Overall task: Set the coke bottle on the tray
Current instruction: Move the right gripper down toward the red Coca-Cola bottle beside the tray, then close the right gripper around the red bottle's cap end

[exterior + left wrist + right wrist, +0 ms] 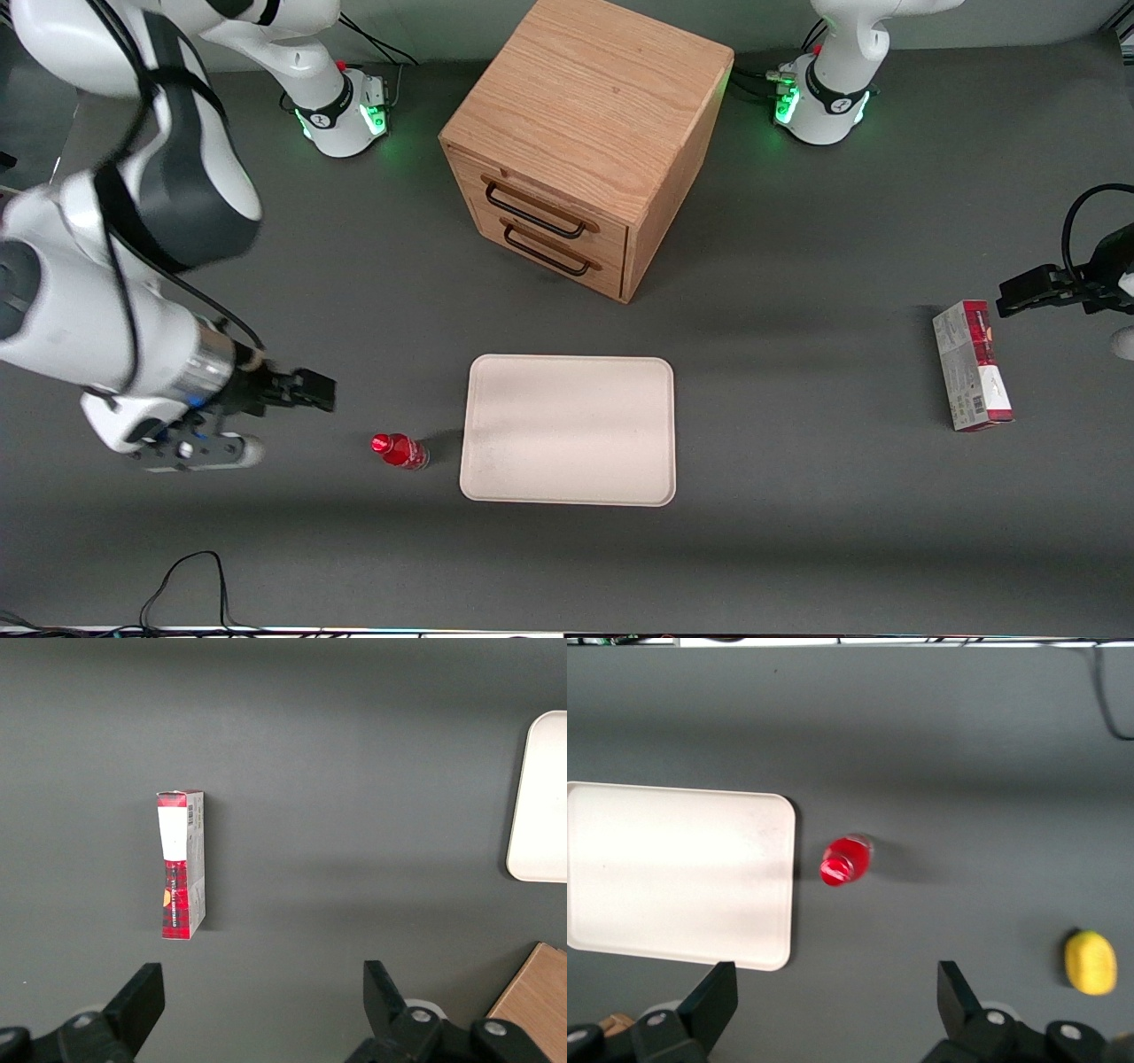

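Note:
The coke bottle (399, 450), small with a red cap and red label, stands upright on the grey table. It is close beside the short edge of the tray that faces the working arm's end. It also shows in the right wrist view (843, 861). The cream-white tray (567, 430) lies flat with nothing on it, and shows in the right wrist view (678, 873) and partly in the left wrist view (540, 806). My right gripper (328, 392) hovers above the table, toward the working arm's end from the bottle. It is open wide and empty (836, 974), apart from the bottle.
A wooden drawer cabinet (585, 133) stands farther from the front camera than the tray. A red-and-grey carton (972, 365) lies toward the parked arm's end. A yellow oval fruit (1090, 962) lies on the table, apart from the bottle.

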Robot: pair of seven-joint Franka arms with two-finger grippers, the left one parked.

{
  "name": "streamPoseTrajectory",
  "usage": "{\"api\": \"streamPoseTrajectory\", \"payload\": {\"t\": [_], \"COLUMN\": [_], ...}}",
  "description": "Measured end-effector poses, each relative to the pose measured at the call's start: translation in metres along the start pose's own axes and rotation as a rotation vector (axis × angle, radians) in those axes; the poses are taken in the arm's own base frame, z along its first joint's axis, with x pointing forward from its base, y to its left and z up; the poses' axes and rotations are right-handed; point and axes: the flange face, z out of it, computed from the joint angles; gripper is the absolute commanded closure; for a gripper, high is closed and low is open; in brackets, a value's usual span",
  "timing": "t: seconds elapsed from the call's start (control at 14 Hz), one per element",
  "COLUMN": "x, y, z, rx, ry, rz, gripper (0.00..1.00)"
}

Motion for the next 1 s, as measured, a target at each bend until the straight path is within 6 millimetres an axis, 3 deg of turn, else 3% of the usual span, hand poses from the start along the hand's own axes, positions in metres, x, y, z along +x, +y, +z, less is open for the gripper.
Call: {"api": "streamPoseTrajectory", "payload": {"t": [0.21,0.43,0.79,1.0], "x": [0.016,0.025,0.033,0.036], "y": [-0.023,-0.021,-0.015,-0.017], "z": [0.069,0.124,0.139,0.158], "rx": [-0.044,-0.069,-0.057,-0.049], "ry": [-0.042,-0.089,-0.073,-0.072], "rz": [-0.036,-0.045,-0.034,-0.037], "gripper": [0.00,0.00,0.00,0.02]}}
